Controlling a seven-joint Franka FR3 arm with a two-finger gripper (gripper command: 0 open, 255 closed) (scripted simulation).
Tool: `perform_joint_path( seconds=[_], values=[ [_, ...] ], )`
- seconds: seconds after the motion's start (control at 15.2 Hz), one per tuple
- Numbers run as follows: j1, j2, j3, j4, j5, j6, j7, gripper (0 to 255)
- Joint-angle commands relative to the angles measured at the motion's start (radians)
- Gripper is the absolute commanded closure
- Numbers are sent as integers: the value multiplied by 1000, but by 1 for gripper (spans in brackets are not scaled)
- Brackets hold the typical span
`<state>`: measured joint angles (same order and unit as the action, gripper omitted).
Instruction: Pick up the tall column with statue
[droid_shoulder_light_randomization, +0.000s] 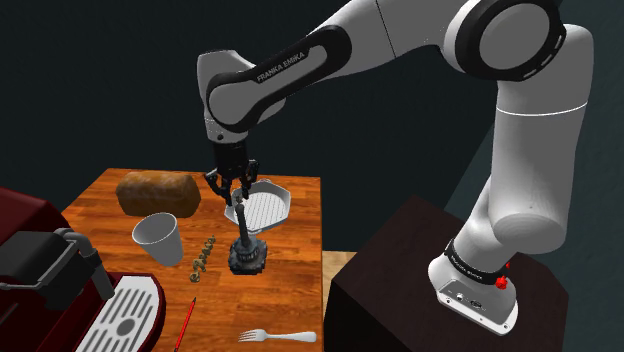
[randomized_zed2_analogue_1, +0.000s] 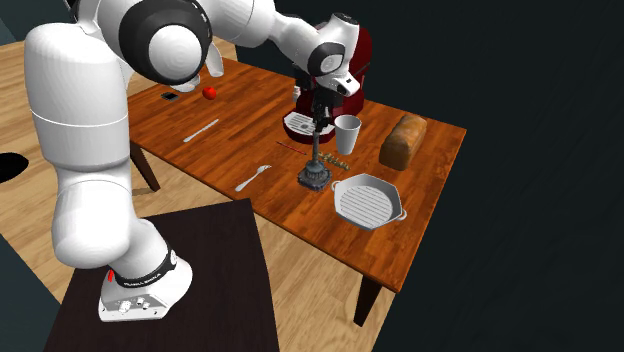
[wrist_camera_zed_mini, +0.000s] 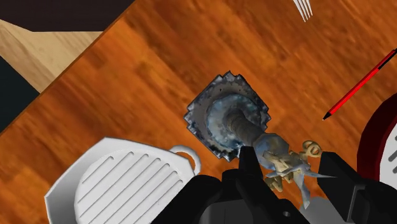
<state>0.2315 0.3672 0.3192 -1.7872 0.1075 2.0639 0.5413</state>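
Shoulder view, left to right: a dark red coffee machine (droid_shoulder_light_randomization: 45, 262) stands at the near corner of the wooden surface (droid_shoulder_light_randomization: 295, 285). Next comes a brown loaf (droid_shoulder_light_randomization: 158, 192) with a white cup (droid_shoulder_light_randomization: 158, 238) in front of it, then a red pen (droid_shoulder_light_randomization: 186, 320) and a short string of small olive beads (droid_shoulder_light_randomization: 203, 255). The tall column with statue (droid_shoulder_light_randomization: 246, 248) follows — a mottled grey shaft upright on a square, toothed base, resting on the surface between the beads and a white ribbed grill pan (droid_shoulder_light_randomization: 264, 206), which lies just beside the base. A white fork (droid_shoulder_light_randomization: 281, 336) lies near the front edge, and the dark stand (droid_shoulder_light_randomization: 420, 290) sits beyond the surface's right side. The black gripper (droid_shoulder_light_randomization: 238, 192) hangs directly over the column. In the wrist view its fingers (wrist_camera_zed_mini: 251, 167) are spread — one on either side of the pale statue at the column's top, bracketing it rather than clamping it.
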Motion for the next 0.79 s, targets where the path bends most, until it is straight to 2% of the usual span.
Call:
perform_joint_path(
  seconds=[0.0,0.73],
  values=[
    [-2,-11,1,13,2,-23,1,255],
    [-6,-55,5,77,10,-130,12,255]
  ],
)
